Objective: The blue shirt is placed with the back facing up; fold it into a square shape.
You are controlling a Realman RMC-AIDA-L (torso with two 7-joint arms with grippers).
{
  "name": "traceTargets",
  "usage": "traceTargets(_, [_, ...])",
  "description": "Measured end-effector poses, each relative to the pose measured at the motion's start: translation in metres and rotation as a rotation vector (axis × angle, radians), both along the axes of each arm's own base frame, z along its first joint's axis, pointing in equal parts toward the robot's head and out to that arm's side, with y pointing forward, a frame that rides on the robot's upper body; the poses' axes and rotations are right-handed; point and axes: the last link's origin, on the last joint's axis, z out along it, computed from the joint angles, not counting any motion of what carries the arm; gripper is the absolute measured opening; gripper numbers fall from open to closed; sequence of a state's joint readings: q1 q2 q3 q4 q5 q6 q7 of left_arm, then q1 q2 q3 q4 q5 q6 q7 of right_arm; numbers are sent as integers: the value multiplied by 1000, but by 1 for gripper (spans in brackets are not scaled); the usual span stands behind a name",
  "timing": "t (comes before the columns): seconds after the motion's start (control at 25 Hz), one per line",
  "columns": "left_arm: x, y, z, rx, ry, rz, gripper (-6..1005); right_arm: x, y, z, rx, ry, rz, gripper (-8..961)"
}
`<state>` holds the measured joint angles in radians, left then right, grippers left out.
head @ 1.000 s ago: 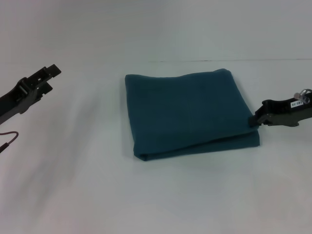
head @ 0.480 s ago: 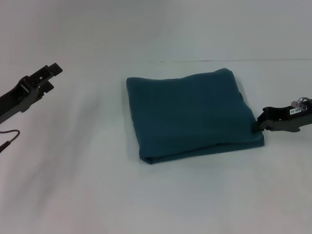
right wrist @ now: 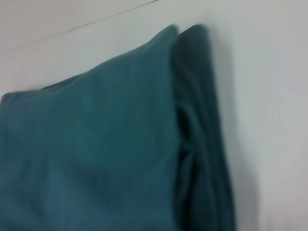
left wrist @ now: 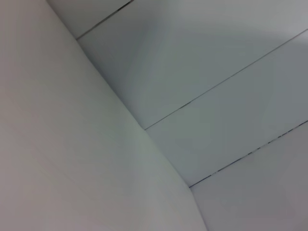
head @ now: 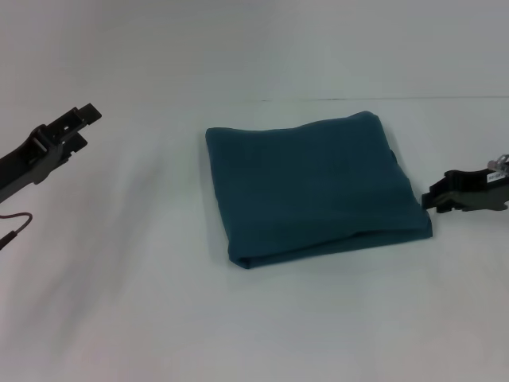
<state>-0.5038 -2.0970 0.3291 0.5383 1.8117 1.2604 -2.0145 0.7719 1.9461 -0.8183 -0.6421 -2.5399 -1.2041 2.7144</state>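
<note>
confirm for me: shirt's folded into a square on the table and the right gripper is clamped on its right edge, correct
Not quite. The blue shirt is folded into a rough square on the table, but the right gripper is not clamped on it: the head view shows it just off the shirt's right edge, with its fingertips still right at the cloth. The left gripper hangs well away on the left.

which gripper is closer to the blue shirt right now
Right. The right gripper sits just off the right edge of the folded blue shirt, close to its near right corner. The left gripper hangs well away to the shirt's left, over the bare table.
</note>
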Motion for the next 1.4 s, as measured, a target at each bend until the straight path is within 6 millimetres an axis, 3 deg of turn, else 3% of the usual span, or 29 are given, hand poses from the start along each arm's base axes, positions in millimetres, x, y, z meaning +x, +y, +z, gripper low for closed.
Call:
traceTargets(0.2, [9, -3, -5, -80, -23, -41, 796, 12, 7, 35, 88, -66, -25, 243])
traceTargets(0.28, [14, -7, -7, -138, -46, -55, 797, 11, 6, 58, 125, -16, -9, 265])
traceTargets(0.48, [20, -22, -24, -403, -89, 0, 797, 9, 1, 85, 160, 107, 27, 275])
traceTargets(0.64, [23, -28, -39, -527, -105, 59, 796, 11, -7, 101, 198, 211, 51, 387])
traceTargets(0.72, [28, -28, -48, -566, -103, 64, 795, 12, -11, 105, 206, 243, 58, 443])
traceTargets(0.92, [38, -24, -73, -640, -71, 100, 797, 13, -14, 108, 211, 271, 59, 703])
traceTargets(1.4, [49, -16, -107, -693, -25, 138, 797, 13, -14, 109, 216, 275, 59, 739])
